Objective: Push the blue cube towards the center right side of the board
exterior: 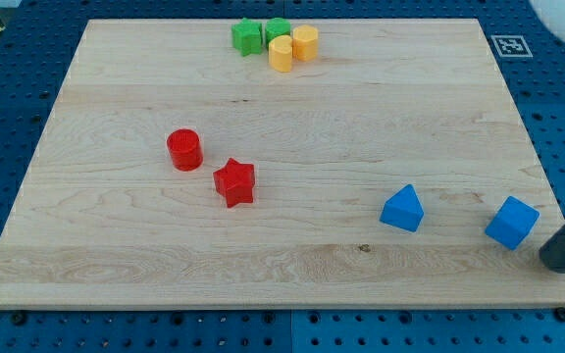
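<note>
The blue cube sits near the board's right edge, in the lower right of the view. My tip is just right of and below the cube, at the board's right edge, a small gap apart from it. A blue triangular block lies to the cube's left.
A red cylinder and a red star sit left of centre. Two green blocks and two yellow blocks cluster at the view's top. The wooden board lies on a blue pegboard; a marker tag sits at the top right.
</note>
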Robot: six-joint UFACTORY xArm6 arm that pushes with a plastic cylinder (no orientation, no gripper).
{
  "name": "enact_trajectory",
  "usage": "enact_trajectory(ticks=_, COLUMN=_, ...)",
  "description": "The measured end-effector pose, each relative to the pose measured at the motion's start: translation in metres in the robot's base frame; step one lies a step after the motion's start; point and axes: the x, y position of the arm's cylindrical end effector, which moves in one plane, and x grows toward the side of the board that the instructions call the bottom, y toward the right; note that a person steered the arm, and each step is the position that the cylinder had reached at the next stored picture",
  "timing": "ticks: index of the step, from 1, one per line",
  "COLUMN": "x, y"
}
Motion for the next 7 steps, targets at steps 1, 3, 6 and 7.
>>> enact_trajectory(ticks=1, x=-0.016, y=0.000)
enact_trajectory(ticks=3, x=-0.020, y=-0.042)
enact_trajectory(ticks=6, x=-0.020, y=-0.073)
enact_trajectory(ticks=7, x=-0.024, y=-0.085)
